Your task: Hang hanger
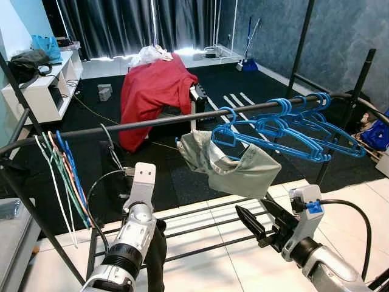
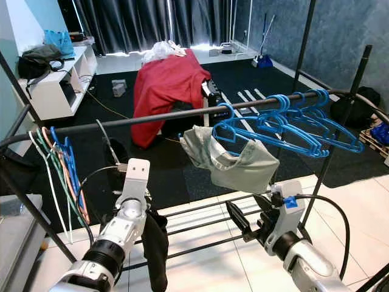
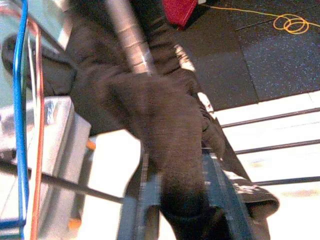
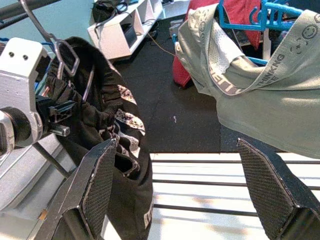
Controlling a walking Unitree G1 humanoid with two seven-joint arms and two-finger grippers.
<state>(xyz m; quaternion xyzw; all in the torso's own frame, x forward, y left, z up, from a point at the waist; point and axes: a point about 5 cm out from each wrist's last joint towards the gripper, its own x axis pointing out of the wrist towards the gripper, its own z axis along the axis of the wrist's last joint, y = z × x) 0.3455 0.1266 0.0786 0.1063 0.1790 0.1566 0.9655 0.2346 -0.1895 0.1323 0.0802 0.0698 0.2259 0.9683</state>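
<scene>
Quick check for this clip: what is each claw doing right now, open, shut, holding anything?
Left claw: shut on the metal wire hanger with the black garment.
Right claw: open, holding nothing, below the grey-green garment.

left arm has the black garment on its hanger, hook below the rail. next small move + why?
Probably raise the left tool until the hanger hook clears the rail, then lower it on. The black garment hangs below the rail, and the stretch between the coloured hangers on the left and the grey garment looks free.
</scene>
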